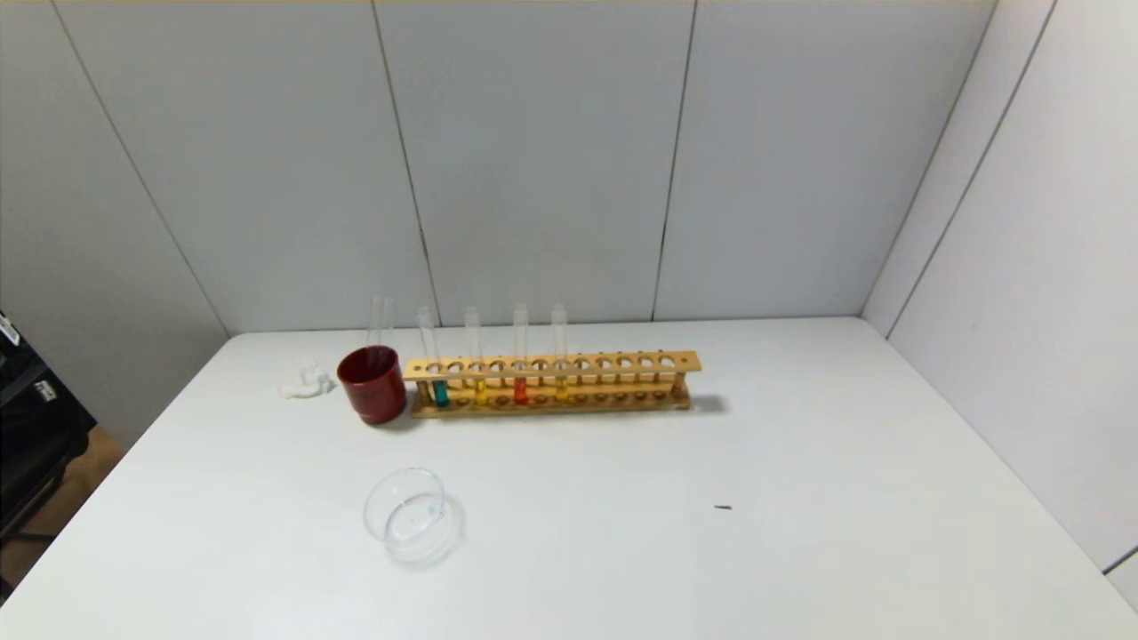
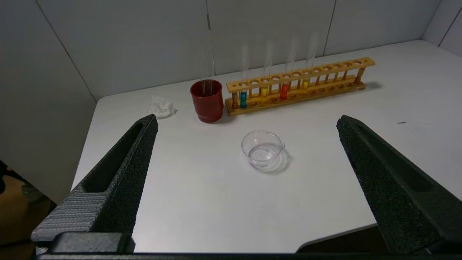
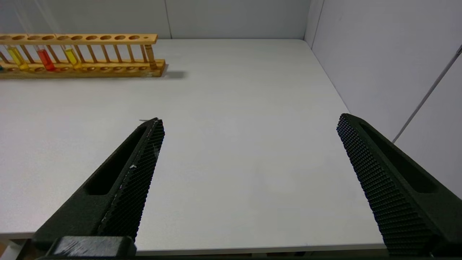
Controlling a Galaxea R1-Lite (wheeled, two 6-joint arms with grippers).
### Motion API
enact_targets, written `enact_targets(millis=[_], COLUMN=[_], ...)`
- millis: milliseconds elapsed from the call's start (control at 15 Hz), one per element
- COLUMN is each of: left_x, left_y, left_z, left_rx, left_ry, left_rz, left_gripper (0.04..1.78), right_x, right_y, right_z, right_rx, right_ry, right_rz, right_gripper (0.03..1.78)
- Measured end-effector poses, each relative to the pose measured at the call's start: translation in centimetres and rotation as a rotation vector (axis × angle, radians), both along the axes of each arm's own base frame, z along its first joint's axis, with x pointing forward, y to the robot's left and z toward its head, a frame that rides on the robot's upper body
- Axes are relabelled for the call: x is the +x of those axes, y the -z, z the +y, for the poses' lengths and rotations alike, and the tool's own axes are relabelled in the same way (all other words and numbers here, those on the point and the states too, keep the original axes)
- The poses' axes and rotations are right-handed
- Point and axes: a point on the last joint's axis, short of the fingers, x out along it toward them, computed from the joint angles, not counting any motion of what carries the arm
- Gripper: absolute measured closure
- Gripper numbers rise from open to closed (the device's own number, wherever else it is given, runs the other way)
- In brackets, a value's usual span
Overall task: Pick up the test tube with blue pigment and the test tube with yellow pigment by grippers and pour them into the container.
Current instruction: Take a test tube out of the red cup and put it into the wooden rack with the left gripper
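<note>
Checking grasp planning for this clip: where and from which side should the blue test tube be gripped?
Grip the test tube with blue pigment on its bare glass above the wooden rack, jaws closing horizontally across it. It stands upright at the rack's end beside the red cup, so coming in from the front, the robot's side, looks safest. The left gripper, wide open, seems better placed.

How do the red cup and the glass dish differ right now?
The red cup is opaque and taller; the glass dish is clear, shallow and has a small spout. The cup stands at the wooden rack's end with clear tubes sticking out of it; the dish sits apart, nearer the robot, holding no tubes. Both are round and rest upright on the white table.
</note>
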Motion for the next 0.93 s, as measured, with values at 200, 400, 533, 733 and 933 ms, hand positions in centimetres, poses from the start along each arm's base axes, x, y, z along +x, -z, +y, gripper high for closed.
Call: enact_targets(millis=[200, 400, 533, 733, 933], left_x=[4.6, 10.9, 15.3, 21.4, 26.6], left_y=[-3.9, -5.9, -5.9, -4.6, -1.9], left_z=[-0.1, -0.2, -0.6, -1.5, -2.3], left_rx=[0.001, 0.001, 0.001, 0.0, -0.024], left_ry=[0.013, 0.033, 0.055, 0.087, 0.099], left_rz=[0.072, 0.121, 0.164, 0.239, 0.327], left_gripper=[0.07, 0.07, 0.07, 0.07, 0.07], right_x=[0.0, 0.0, 0.0, 0.0, 0.0], right_y=[0.0, 0.0, 0.0, 0.0, 0.0], right_z=[0.0, 0.0, 0.0, 0.0, 0.0], right_rx=[0.0, 0.0, 0.0, 0.0, 0.0], right_ry=[0.0, 0.001, 0.0, 0.001, 0.001], right_rz=[0.0, 0.0, 0.0, 0.0, 0.0], right_gripper=[0.06, 0.06, 0.06, 0.06, 0.06])
